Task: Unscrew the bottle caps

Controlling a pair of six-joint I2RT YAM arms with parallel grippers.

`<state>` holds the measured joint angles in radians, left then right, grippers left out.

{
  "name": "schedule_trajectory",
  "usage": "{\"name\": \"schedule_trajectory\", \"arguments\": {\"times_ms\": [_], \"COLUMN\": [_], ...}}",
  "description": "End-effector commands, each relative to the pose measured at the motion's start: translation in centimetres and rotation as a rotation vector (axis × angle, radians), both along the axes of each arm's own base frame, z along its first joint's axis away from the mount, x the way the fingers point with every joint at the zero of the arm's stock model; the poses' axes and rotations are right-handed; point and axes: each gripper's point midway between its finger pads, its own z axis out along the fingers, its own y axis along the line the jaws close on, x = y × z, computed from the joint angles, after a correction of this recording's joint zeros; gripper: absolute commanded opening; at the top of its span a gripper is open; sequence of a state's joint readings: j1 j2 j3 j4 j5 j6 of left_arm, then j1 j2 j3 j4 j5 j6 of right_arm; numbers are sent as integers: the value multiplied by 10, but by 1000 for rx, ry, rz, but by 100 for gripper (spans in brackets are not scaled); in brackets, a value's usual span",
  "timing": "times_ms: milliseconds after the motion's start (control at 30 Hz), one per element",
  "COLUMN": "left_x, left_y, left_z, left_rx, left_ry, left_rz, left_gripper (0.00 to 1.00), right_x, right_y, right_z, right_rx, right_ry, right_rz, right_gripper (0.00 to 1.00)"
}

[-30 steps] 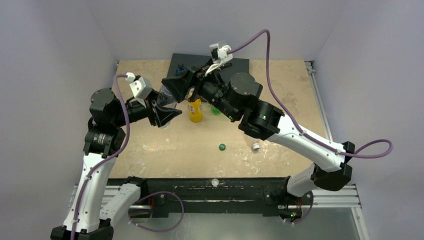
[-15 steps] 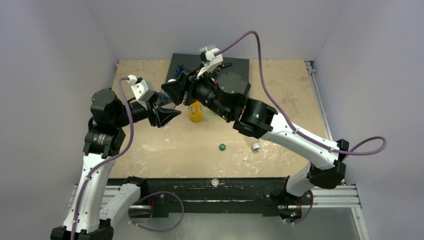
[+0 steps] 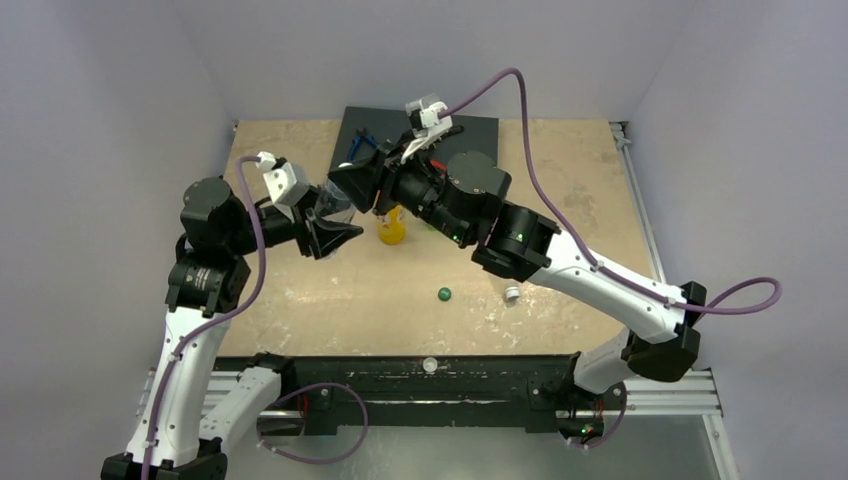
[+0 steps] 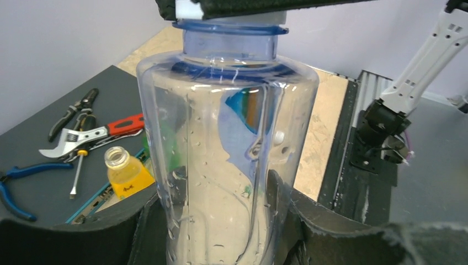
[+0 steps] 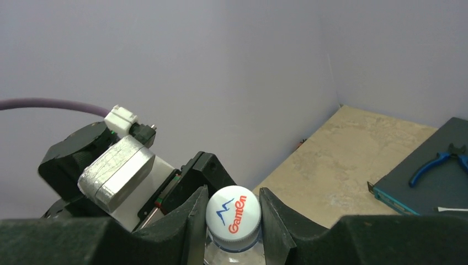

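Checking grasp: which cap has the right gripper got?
The white Ganten cap, atop the clear bottle in the left gripper. The green cap and other white cap lie loose on the table.

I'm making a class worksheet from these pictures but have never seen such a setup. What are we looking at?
Two robot arms work at a table. One picture looks down from above; the other two come from cameras on the wrists. The left tool grips a large clear bottle around its body, while the right tool pinches its white cap. On the table: an open orange-yellow bottle, a loose green cap, another loose white cap, and hand tools on a dark mat.
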<state>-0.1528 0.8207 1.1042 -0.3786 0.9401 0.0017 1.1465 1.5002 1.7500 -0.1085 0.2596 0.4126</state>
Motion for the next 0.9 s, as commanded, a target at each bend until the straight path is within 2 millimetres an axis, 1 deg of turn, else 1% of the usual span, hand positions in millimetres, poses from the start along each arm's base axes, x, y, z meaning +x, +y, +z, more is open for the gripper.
{"name": "schedule_trajectory", "arguments": {"times_ms": [0, 33, 133, 200, 267, 333, 433, 500, 533, 600, 667, 733, 800, 867], "left_x": [-31, -36, -51, -59, -64, -66, -74, -78, -80, -82, -83, -81, -73, -61], "left_y": [-12, -15, -19, -21, -21, -20, -20, -21, -21, -21, -21, -21, -21, -20], "left_z": [29, 32, 38, 42, 47, 58, 73, 76, 76, 72, 68, 67, 65, 62], "left_rx": [-43, -51, -79, -96, -99, -102, -108, -126, -131, -123, -113, -111, -110, -101], "left_ry": [-29, -11, 42, 64, 51, 6, -35, -13, 8, 20, 19, 20, 15, -3], "left_rz": [-168, -204, -295, -334, -356, -338, -357, -381, -394, -411, -423, -413, -381, -320], "left_gripper": [25, 26, 31, 32, 31, 28, 26, 26, 27, 27, 27, 27, 27, 24], "right_x": [-16, -22, -42, -55, -62, -66, -78, -90, -99, -107, -107, -102, -92, -80], "right_y": [-24, -26, -34, -38, -43, -48, -55, -56, -59, -61, -59, -59, -61, -64], "right_z": [44, 45, 55, 61, 67, 74, 79, 77, 77, 77, 76, 77, 80, 81], "right_rx": [113, 117, 136, 138, 138, 134, 136, 124, 135, 136, 113, 98, 95, 99], "right_ry": [-141, -171, -275, -331, -360, -372, -419, -469, -503, -532, -540, -533, -512, -485], "right_rz": [87, 124, 247, 309, 334, 344, 376, 429, 464, 499, 505, 484, 426, 357], "right_gripper": [7, 6, 2, 0, 0, 0, 0, 0, 1, 3, 10, 15, 30, 51]}}
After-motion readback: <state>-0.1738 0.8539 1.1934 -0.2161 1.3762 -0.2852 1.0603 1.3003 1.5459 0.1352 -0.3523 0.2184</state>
